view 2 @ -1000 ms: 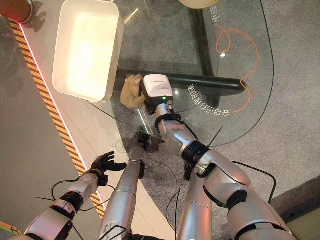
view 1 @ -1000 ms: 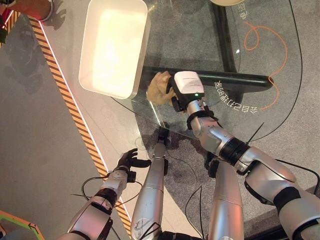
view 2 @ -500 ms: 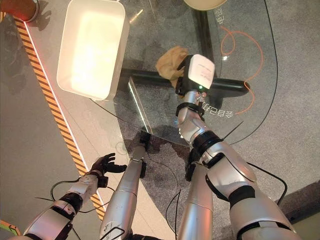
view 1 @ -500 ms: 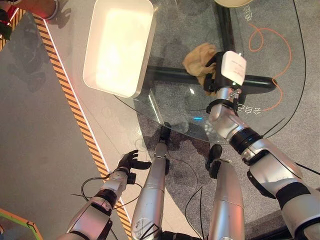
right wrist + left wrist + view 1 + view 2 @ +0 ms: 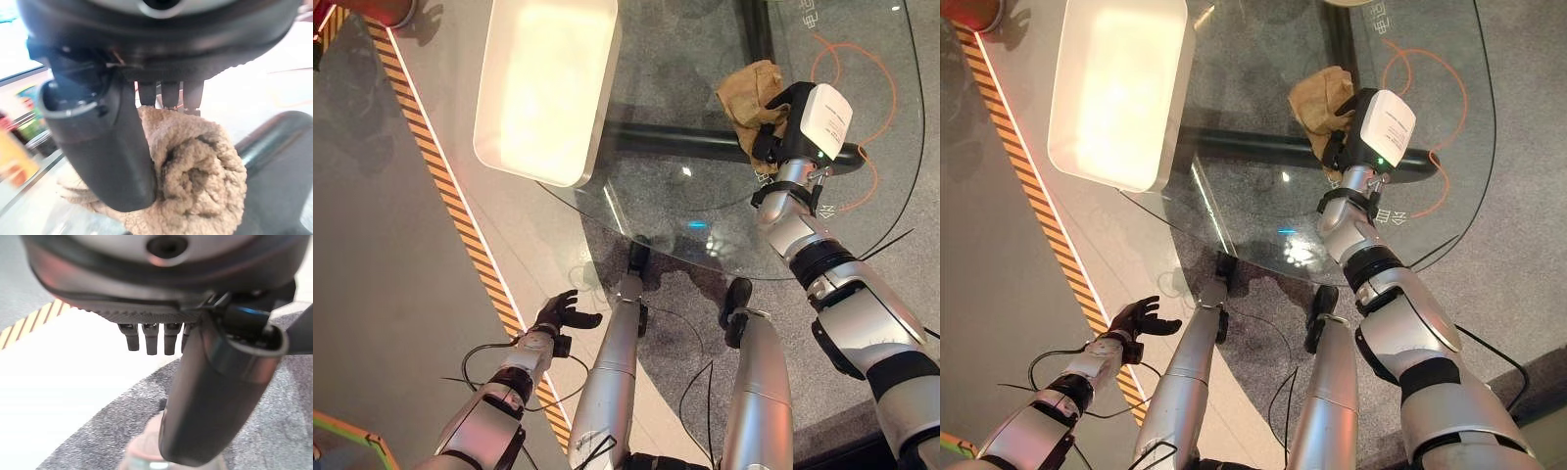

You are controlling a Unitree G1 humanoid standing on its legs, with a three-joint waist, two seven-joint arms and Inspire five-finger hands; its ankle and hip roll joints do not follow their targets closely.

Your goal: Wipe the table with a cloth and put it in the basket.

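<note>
Cloth (image 5: pixel 750 93) bunched in right robot hand (image 5: pixel 773 127) on glass table (image 5: pixel 705 211), white basket (image 5: pixel 548 88) apart.

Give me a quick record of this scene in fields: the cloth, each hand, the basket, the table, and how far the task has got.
cloth: tan cloth, bunched on the glass table, on its right part
right hand: right hand on the cloth; thumb and fingers curled round it
left hand: left hand low beside the table, over the floor, fingers relaxed, holding nothing
basket: white basket at the table's left edge, nothing seen inside
task stage: cloth on the table, not yet in the basket
</note>
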